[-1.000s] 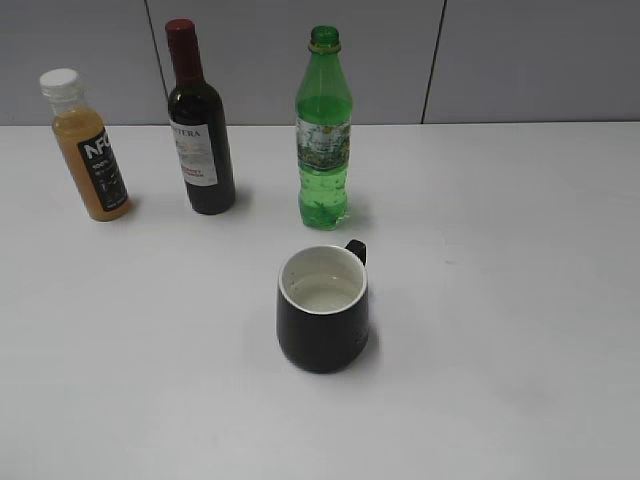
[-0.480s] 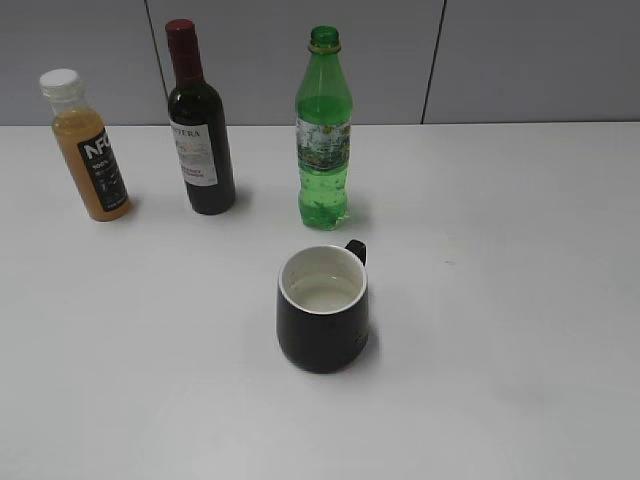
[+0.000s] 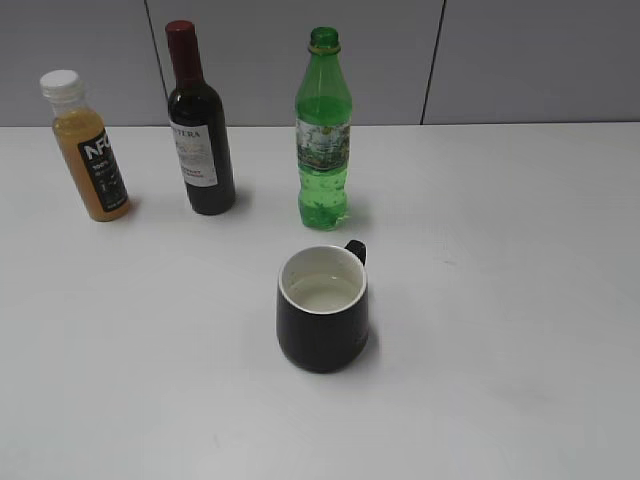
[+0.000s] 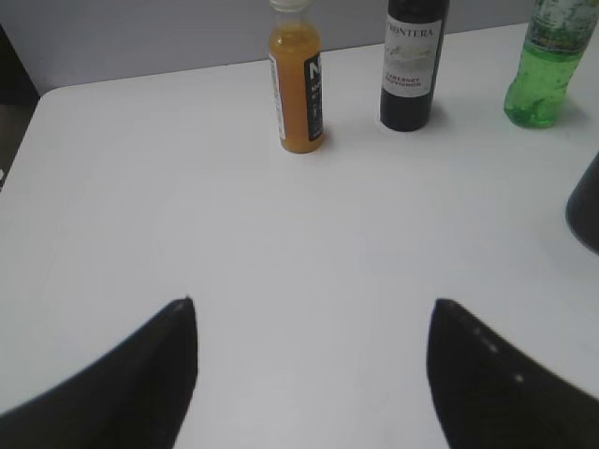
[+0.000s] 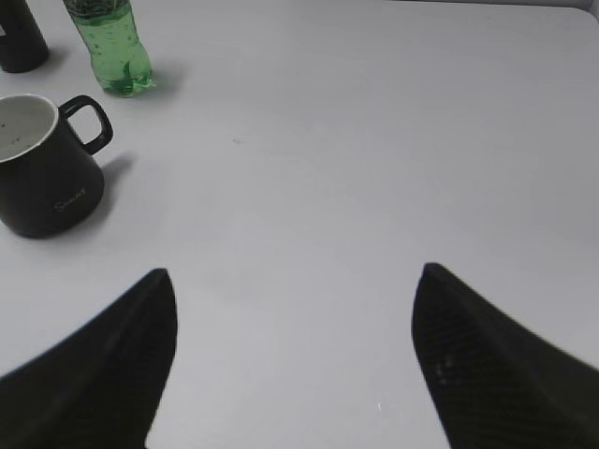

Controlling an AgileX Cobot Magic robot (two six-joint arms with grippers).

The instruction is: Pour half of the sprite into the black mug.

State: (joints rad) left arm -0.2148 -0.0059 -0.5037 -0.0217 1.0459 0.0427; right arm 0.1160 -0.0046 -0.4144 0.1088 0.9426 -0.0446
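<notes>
On a white table, three bottles in a row along the back, close to a grey wall; at the left end, orange juice bottle with white cap, leaning slightly; next to it, dark wine bottle with red cap and white label, upright; further right, apart from the wine bottle, green sprite bottle, upright, no cap visible on its open neck, pale picture label round the middle, clear fizzy liquid in the lower part.

In front of the sprite bottle and nearer the camera, black mug, upright on the table, apart from every bottle; white inside, with a little pale liquid at the bottom; loop handle at the back right, toward the sprite bottle.

From the left wrist, left gripper well above bare table, jaws spread wide, nothing between them; juice bottle, wine bottle and sprite bottle well ahead, mug cut off at the right edge.

From the right wrist, right gripper likewise spread wide above bare table, holding nothing; mug ahead at far left with small pale lettering on its side, sprite bottle beyond it; well apart from both.

Neither arm visible in the exterior view.
</notes>
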